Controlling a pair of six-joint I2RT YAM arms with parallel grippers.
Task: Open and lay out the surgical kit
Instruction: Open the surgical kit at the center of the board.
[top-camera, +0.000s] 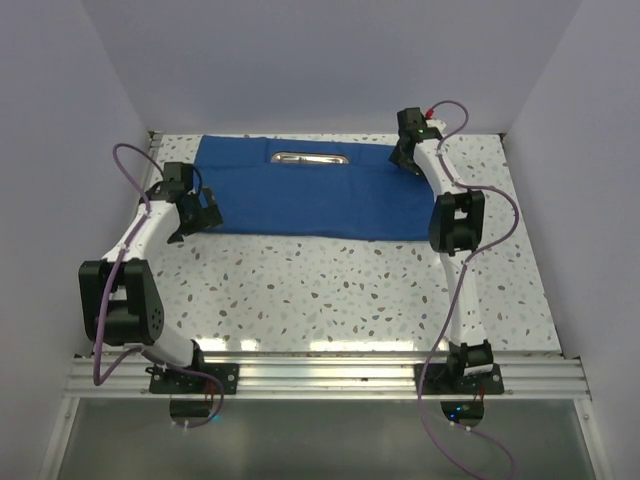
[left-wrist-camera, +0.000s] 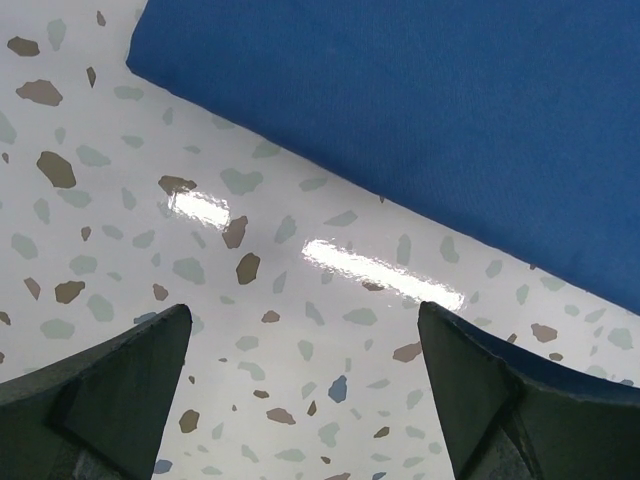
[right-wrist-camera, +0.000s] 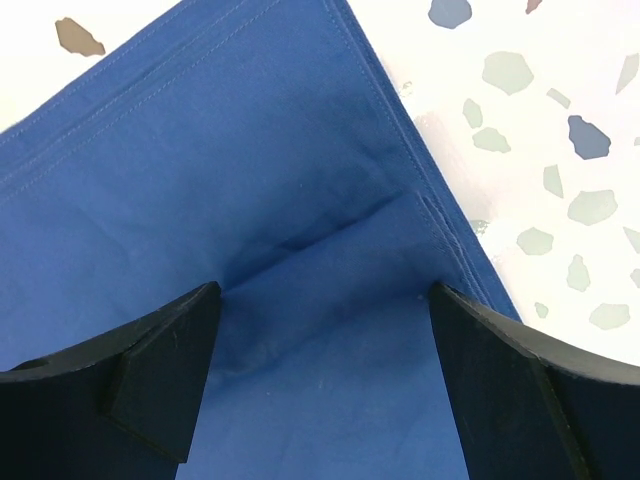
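Blue cloth wrap (top-camera: 300, 195) spread flat on far half of table (top-camera: 330, 290), steel tray (top-camera: 311, 158) on it near far edge. Cloth judged light, limp; pinch a hemmed corner. Right claw (right-wrist-camera: 325, 295) gapes, empty, over its far right corner; left claw (left-wrist-camera: 303, 315) likewise, over table beside cloth.

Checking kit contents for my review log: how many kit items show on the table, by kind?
Royal-blue cloth wrap: 1
Shiny steel tray: 1
Total: 2
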